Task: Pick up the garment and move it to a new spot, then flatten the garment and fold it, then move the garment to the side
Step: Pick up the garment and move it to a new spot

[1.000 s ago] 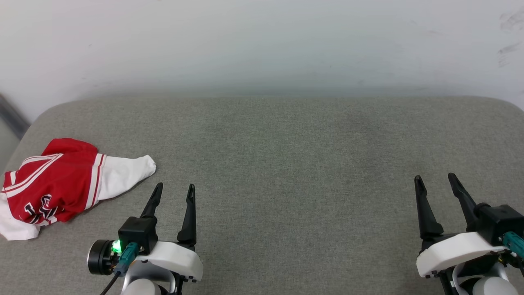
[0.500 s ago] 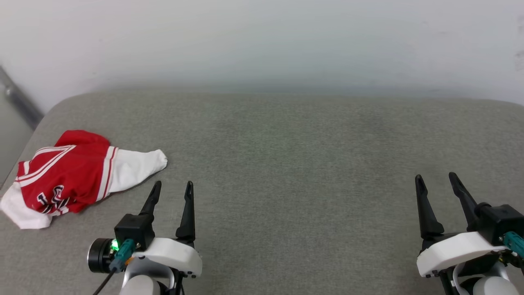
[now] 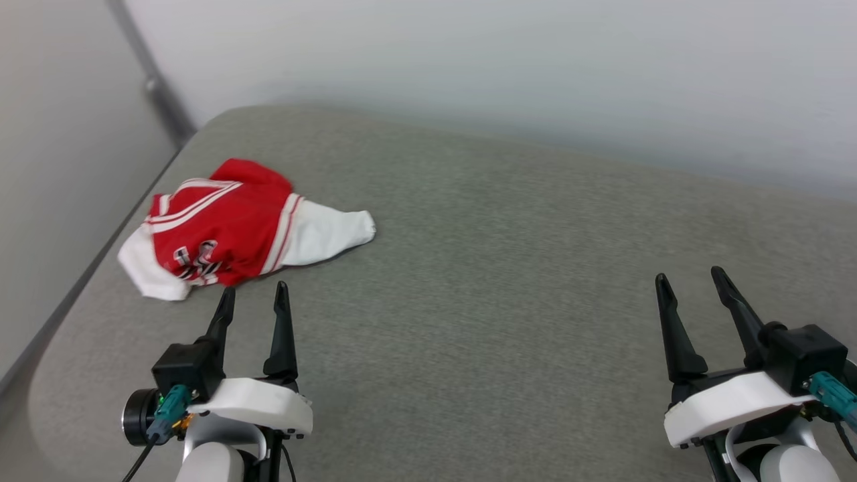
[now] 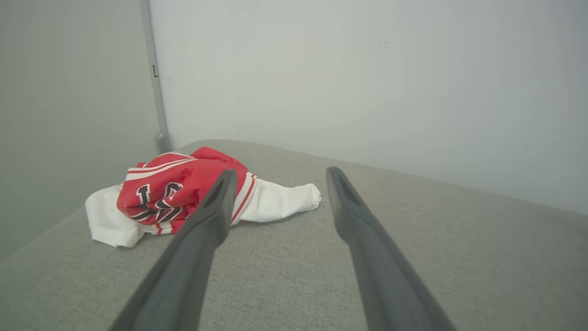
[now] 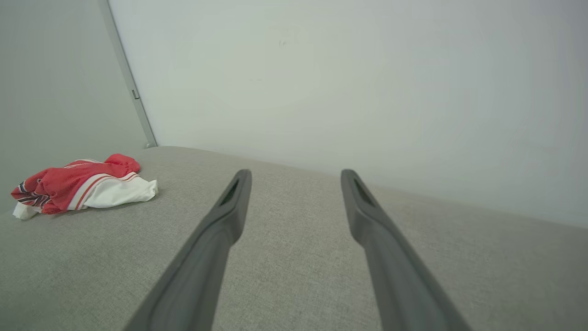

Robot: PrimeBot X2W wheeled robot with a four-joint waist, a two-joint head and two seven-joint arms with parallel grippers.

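Spotted the garment (image 3: 234, 231) bunched in a heap at about 10 o'clock of the head view, lying on the grey fabric surface (image 3: 509, 281) near its far-left corner. Red body on top, white-and-red striped trim running across it, black-and-white lettering partly tucked under along the near edge. One white sleeve sticking out toward 3 o'clock, another white bit poking out at 8 o'clock. Not flattened, not folded. Right below the heap at 6 o'clock, the left gripper (image 3: 255, 289): fingers spread apart, no cloth between them, tips up in the air short of the garment's near edge; not touching. Well apart at 4 o'clock, the right gripper (image 3: 689, 274): fingers likewise spread, gripping nothing, over bare fabric. Behind at 12 o'clock a pale wall (image 3: 482, 67), with a grey vertical strip (image 3: 150, 80) in the corner at 11 o'clock.
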